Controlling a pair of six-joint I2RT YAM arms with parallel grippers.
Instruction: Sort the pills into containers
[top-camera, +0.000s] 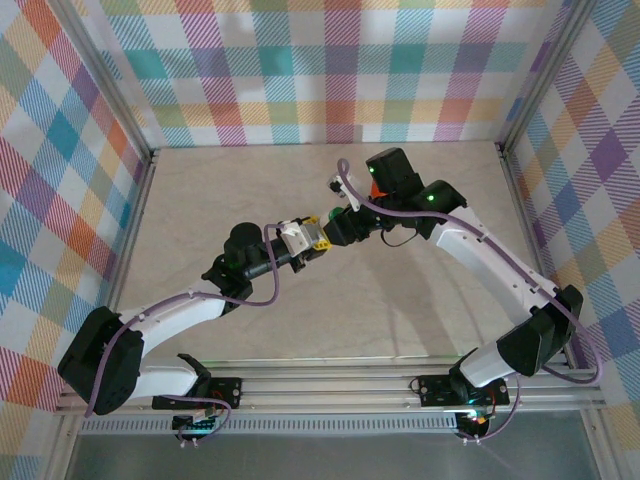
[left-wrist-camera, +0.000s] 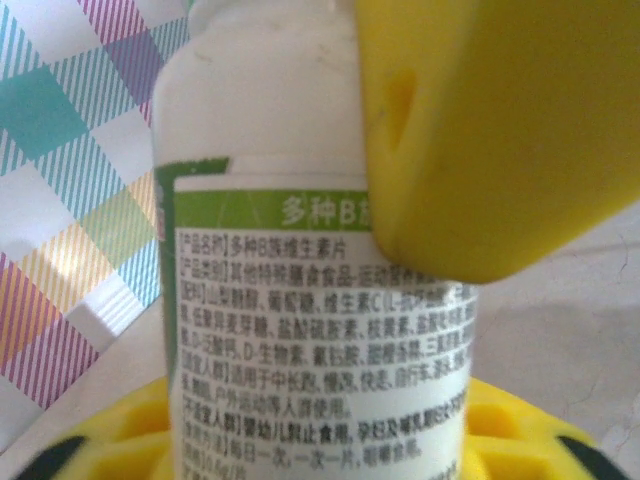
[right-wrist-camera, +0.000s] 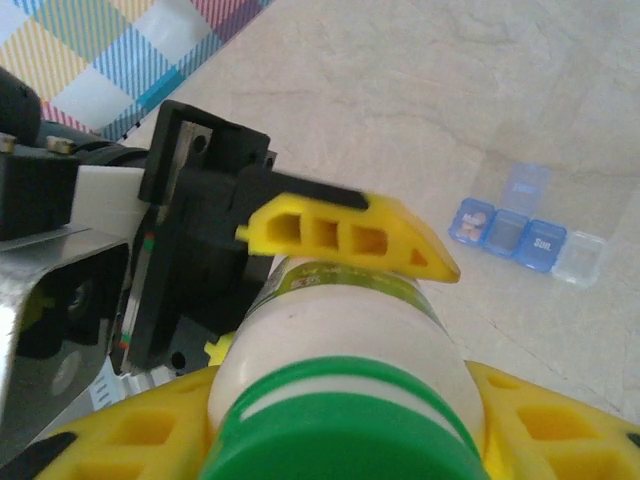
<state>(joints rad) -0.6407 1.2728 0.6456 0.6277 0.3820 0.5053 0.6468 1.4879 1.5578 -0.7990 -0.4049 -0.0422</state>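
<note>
The left gripper (left-wrist-camera: 380, 350) is clamping a white plastic bottle with a green-and-white printed label (left-wrist-camera: 290, 140) between its yellow fingers (left-wrist-camera: 500, 130).

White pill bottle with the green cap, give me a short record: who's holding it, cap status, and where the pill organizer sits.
Bottle: white plastic pill bottle, green label
Left gripper: shut on the bottle's body
Right gripper: opening around the green cap
Cap: on the bottle
Organizer: blue plastic pill organizer, lying on the table, apart from the bottle
</note>
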